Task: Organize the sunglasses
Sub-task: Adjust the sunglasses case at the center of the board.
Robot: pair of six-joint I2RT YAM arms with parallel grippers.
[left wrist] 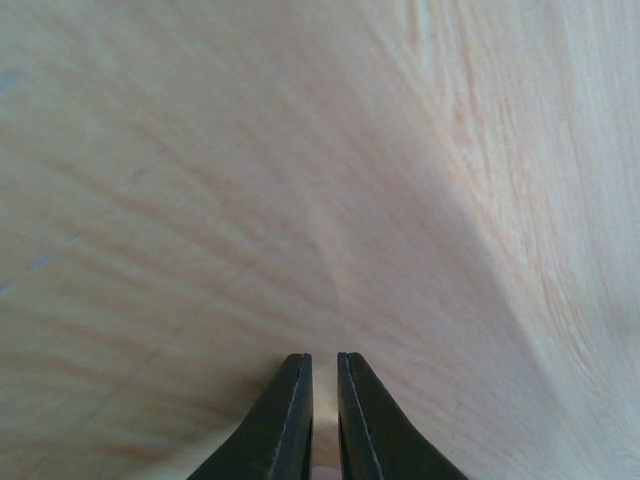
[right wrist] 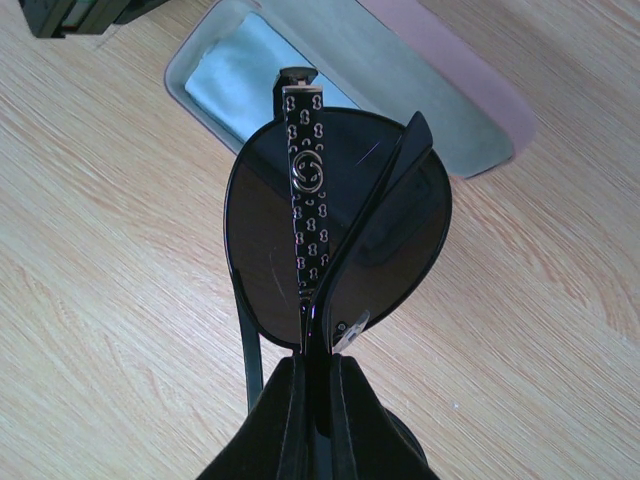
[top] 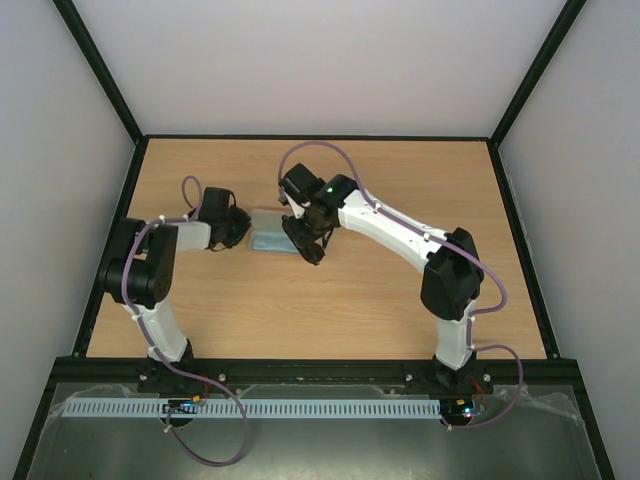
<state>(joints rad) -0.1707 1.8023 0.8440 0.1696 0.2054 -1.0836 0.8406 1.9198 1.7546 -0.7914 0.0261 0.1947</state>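
My right gripper (right wrist: 320,362) is shut on the sunglasses (right wrist: 335,225) at the bridge between the two dark oval lenses. The arms are folded, and one patterned arm crosses the left lens. The pair hangs just above the open pink case (right wrist: 480,95), which has a grey lining and holds a light blue cloth (right wrist: 235,80). In the top view my right gripper (top: 306,248) is at the case's (top: 262,221) right end. My left gripper (top: 238,228) sits by the case's left end. Its jaws (left wrist: 324,358) stand almost together, with only blurred wood close below them.
The wooden table (top: 400,300) is ringed by a black frame and white walls. The left gripper's dark body shows in the top left corner of the right wrist view (right wrist: 70,15), close to the case's end.
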